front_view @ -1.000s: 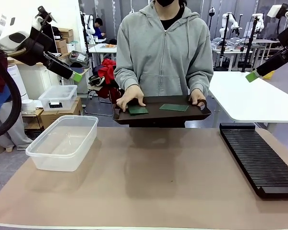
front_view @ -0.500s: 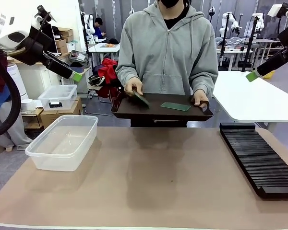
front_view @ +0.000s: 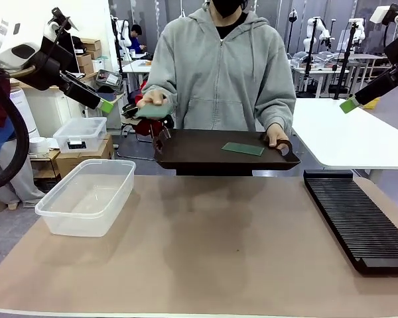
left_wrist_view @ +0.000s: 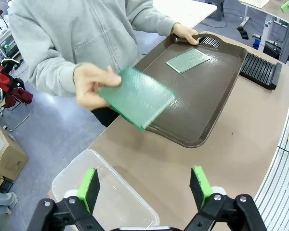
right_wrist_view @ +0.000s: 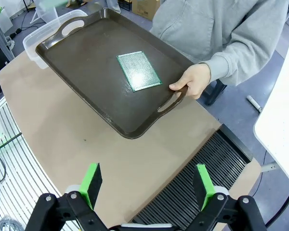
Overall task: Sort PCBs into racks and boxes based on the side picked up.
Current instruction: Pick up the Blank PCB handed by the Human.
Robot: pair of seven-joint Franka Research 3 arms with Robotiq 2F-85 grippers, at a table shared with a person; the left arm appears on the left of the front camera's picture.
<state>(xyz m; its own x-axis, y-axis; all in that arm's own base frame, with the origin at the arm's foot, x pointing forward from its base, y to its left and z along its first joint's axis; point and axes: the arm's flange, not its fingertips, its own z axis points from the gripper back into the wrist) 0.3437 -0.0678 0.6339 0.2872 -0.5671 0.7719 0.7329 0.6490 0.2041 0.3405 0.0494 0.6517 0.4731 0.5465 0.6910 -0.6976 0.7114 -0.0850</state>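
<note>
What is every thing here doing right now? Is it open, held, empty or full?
Left end effector, open, holding nothing.
Right end effector, open, holding nothing.
Tray, held up by one handle.
Lifted PCB, held in the person's hand, off the tray.
Other PCB, lying flat on the tray.
Tub, open, empty.
Rack, slots empty.

Held PCB (left_wrist_view: 137,96): pale green, fine dot grid. Tray PCB (right_wrist_view: 138,70): green, pale-dotted. Tray (right_wrist_view: 86,48): dark brown. Rack (front_view: 358,218), 4 o'clock: black, parallel-slotted. Tub (front_view: 86,195), 9 o'clock: clear. Hoodie (front_view: 219,73): grey.
</note>
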